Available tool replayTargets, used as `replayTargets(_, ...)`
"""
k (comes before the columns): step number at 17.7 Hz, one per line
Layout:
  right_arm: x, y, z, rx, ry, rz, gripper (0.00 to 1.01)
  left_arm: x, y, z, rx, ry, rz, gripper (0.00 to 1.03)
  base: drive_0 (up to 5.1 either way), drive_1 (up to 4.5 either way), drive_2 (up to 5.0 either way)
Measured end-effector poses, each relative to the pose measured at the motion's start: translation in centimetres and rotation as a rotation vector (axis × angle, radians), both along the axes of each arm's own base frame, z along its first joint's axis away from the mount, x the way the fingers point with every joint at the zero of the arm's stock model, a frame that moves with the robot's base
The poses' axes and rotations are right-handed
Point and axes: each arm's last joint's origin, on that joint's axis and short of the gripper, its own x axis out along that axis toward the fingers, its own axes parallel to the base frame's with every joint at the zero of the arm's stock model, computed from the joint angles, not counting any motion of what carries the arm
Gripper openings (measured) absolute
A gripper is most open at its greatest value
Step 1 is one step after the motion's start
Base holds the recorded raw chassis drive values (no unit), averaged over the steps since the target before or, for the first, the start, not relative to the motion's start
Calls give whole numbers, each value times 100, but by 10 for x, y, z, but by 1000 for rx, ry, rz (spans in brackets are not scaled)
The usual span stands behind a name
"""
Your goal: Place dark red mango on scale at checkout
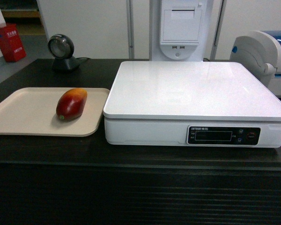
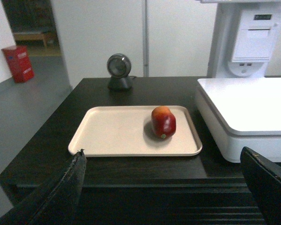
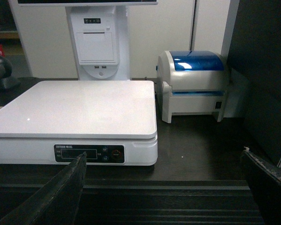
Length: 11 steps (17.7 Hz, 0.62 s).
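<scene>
Left wrist view puts your left claw (image 2: 161, 187) low at the near edge, its two black fingers (image 2: 61, 187) spread wide with nothing between them. Straight ahead of that gap and a little beyond lies the glossy dark red mango (image 2: 163, 123), on its side, its orange-yellow end turned away from the claw. It rests on the right half of the flat beige plastic tray (image 2: 112, 136), near the tray's right rim.

Expect a firm, smooth, rounded fruit of moderate weight; the skin looks slick, so a pinch near either tapered end would likely squirt it out. Close across the widest middle, fingers on the long flanks, and squeeze gently, since ripe flesh may bruise. Being oval, it could roll if nudged before you close.

To the right of the claw, just beside the tray, stands the large white square flat-topped scale (image 2: 248, 105), its top bare. Both sit on the black checkout counter (image 2: 131, 164). Farther off, a small round black scanner (image 2: 119, 70) stands behind the tray.

Your right claw (image 3: 161, 187) is likewise spread wide and empty, facing the scale's black display strip (image 3: 89, 153), with a white and blue label printer (image 3: 196, 84) beyond to its right.
</scene>
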Motion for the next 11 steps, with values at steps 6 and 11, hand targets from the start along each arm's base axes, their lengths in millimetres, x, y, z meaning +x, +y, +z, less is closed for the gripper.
replayTargets(6, 0, 0, 0, 0, 0, 0, 98, 25, -11, 21, -225, 73, 232, 98, 0, 0, 0)
replayTargets(11, 0, 0, 0, 0, 0, 0, 98, 38, -12, 22, -218, 83, 195, 98, 0, 0, 0)
